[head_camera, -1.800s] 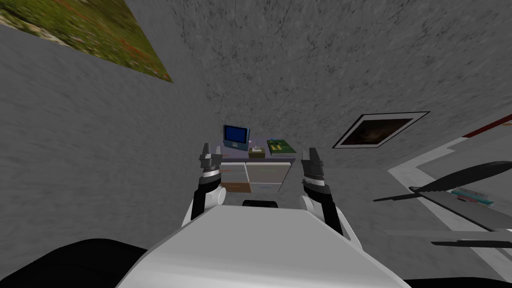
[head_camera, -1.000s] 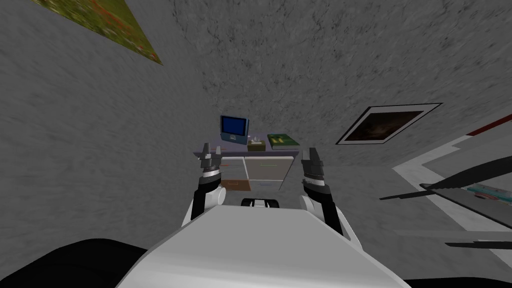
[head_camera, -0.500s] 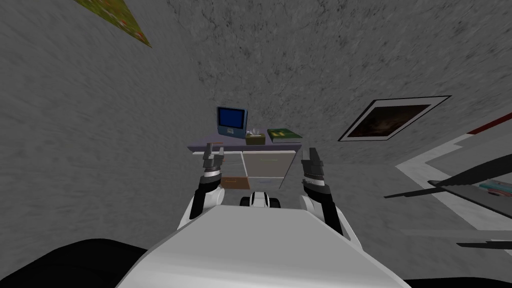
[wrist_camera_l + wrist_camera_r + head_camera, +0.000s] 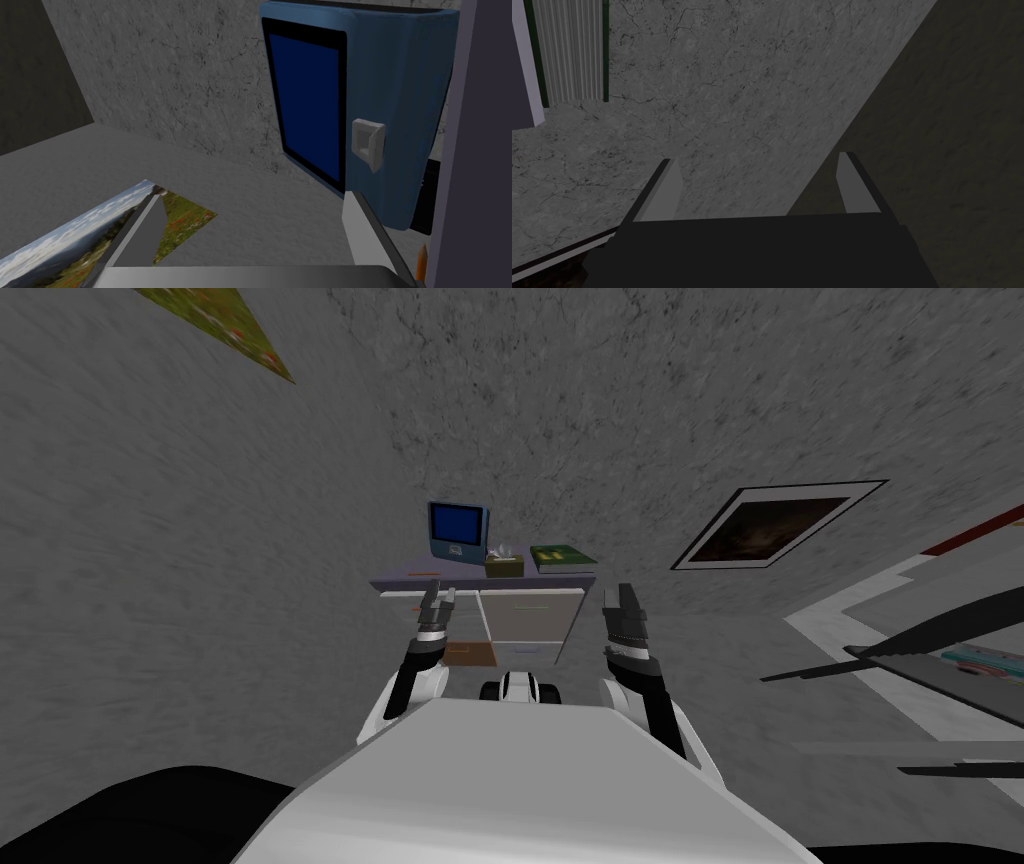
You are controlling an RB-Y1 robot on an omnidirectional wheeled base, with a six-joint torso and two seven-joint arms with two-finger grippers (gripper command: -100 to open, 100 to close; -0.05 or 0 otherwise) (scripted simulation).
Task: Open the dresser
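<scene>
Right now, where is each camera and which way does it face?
Head: on my head, steeply down at the dresser; left gripper and right gripper before it.
Left wrist: on the left hand, facing the blue monitor between open fingers.
Right wrist: on the right hand, facing the wall beside the green book; fingers open.
Shared: head and left wrist both show the blue monitor.

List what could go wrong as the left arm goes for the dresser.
1. The left gripper, open, is level with the dresser top and points at the blue screen device standing there, not at a drawer front. Pushing forward could knock the device over.
2. The drawer handle looks thin, so the fingers may miss it.
</scene>
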